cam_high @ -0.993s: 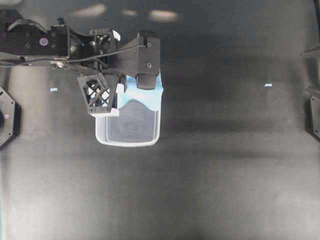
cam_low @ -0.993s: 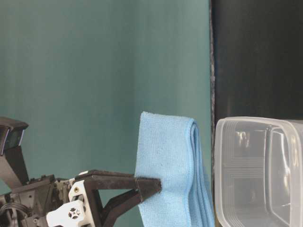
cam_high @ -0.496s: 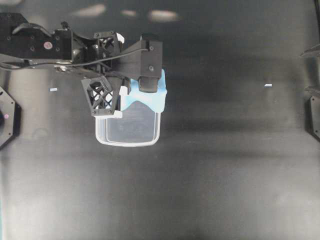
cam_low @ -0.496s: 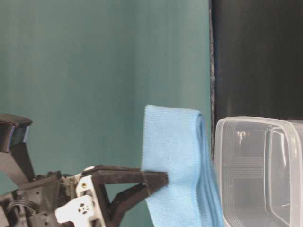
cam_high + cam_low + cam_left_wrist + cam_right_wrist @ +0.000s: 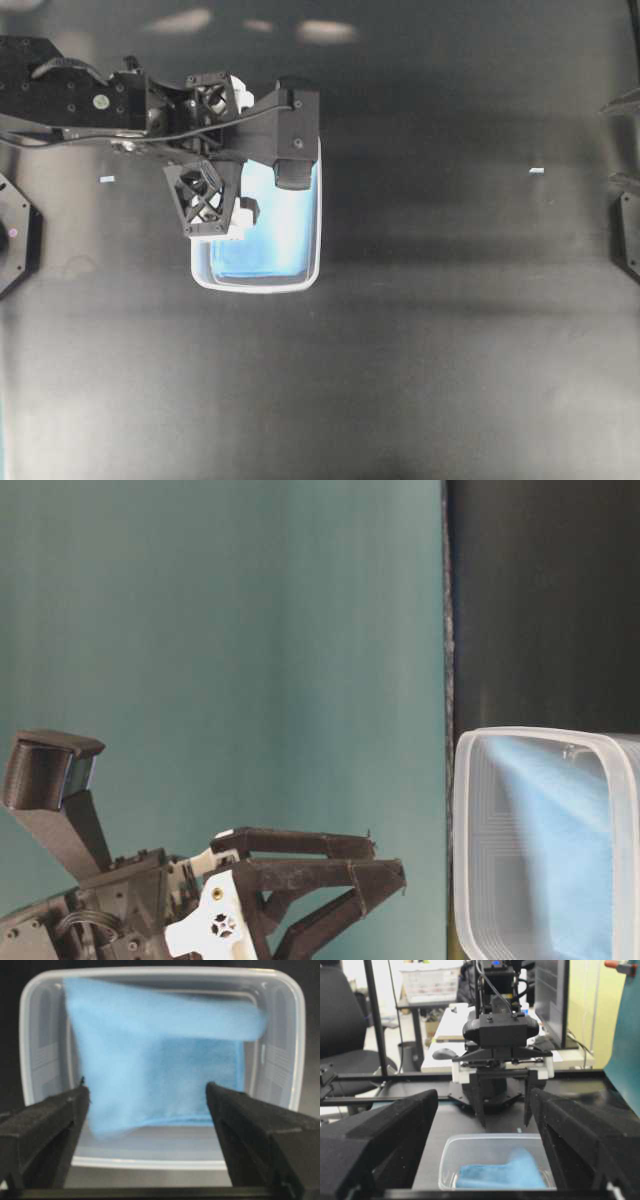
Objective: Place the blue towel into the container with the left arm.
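1. Since the earlier frames, the left gripper (image 5: 147, 1097) had let go of the blue towel (image 5: 150, 1055): its fingers (image 5: 330, 865), which had been pinched on the hanging cloth, stood spread wide with nothing between them
2. That towel, held up beside the container (image 5: 256, 283) a moment before, lay inside it, rumpled, with one folded edge riding up along the far wall in the left wrist view
3. From overhead, the left arm (image 5: 90, 100) reached in from the left edge and hung over the upper part of the tub, hiding that end of the cloth; pale blue showed through the rest of the clear walls
4. At table level the towel appeared as a blue slope behind the translucent side of the container (image 5: 540, 840), while the parted fingers pointed toward the tub without touching it
5. Seen from the right wrist camera, the left gripper (image 5: 502, 1125) was poised just above the far rim of the container (image 5: 450, 1152), and the blue towel (image 5: 502, 1172) sat bunched on the tub's floor
6. Over at the right edge of the overhead view, the right gripper (image 5: 482, 1125) sat well apart from the tub, its two dark fingers (image 5: 385, 1130) spread wide and holding nothing
7. Both arms and the tub stood on a dark table (image 5: 450, 350)
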Tool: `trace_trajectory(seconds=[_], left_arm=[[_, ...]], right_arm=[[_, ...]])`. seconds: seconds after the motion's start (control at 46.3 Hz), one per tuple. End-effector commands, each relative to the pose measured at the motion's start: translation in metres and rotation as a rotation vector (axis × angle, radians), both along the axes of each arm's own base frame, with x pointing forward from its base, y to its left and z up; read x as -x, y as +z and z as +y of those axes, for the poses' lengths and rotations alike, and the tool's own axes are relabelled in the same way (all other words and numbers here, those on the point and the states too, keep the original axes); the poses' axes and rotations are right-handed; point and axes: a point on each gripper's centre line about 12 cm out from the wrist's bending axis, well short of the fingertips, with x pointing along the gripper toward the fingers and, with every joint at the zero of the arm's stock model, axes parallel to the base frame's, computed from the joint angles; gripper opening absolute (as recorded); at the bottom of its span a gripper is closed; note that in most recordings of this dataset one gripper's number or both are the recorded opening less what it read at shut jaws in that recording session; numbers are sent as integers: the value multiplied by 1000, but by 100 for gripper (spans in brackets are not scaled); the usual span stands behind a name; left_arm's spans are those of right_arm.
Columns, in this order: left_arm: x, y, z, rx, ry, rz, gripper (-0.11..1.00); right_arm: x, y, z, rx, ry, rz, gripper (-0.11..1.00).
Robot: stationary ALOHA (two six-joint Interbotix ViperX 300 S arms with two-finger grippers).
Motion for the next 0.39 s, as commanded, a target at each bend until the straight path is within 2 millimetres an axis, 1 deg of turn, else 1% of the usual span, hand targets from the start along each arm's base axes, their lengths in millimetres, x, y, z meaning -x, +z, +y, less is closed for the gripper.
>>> trace_trajectory(seconds=[0.0, 0.086, 0.13, 0.194, 0.259, 0.367], left_arm=[[3, 18, 1, -3, 8, -59, 90], [12, 39, 0, -2, 18, -133, 86], [19, 51, -1, -2, 22, -194, 86], [29, 63, -1, -5, 22, -273, 86], [42, 72, -4, -7, 17, -362, 86], [62, 76, -9, 8, 24, -471, 86]], right_arm=[[-1, 2, 0, -5, -1, -3, 74], [-1, 2, 0, -5, -1, -3, 73], [-1, 2, 0, -5, -1, -5, 74], [-1, 3, 0, -5, -1, -5, 74], [-1, 2, 0, -5, -1, -3, 73], [-1, 2, 0, -6, -1, 0, 73]])
